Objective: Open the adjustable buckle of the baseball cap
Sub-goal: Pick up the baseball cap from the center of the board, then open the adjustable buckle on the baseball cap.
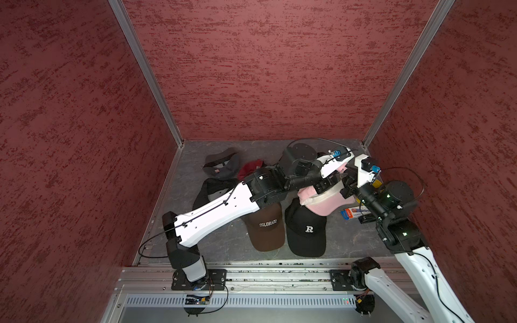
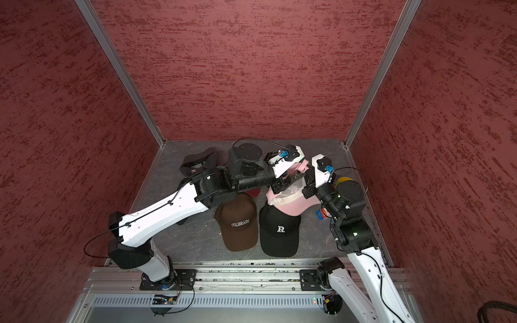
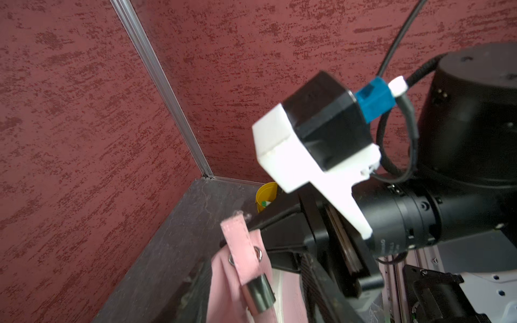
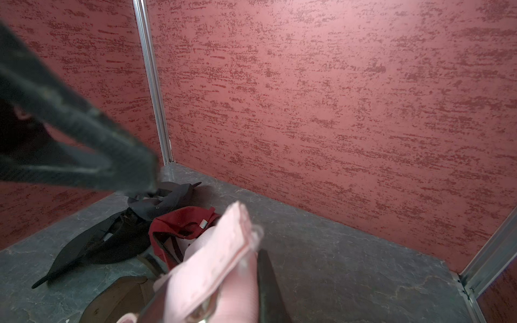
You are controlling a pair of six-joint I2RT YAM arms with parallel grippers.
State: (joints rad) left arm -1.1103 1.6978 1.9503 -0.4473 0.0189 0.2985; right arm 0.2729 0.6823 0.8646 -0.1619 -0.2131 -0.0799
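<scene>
At the table's [image 1: 223, 246] far right, a pink cap [image 1: 321, 205] is held up over a black cap [image 1: 306, 229], its strap [image 3: 240, 246] standing up from a silver buckle [image 3: 258, 296], free end topmost, pinched in the closed right claw [image 3: 260, 235]; the left claw's [image 1: 326, 184] grip is unclear.

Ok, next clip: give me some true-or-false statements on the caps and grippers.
1. The brown cap reads COLORADO. True.
2. The black cap lies upside down. False: it lies crown up, with its R showing.
3. The left gripper and right gripper meet at the pink cap. True.
4. The right gripper is open. False: it is shut on the pink cap's strap.
</scene>
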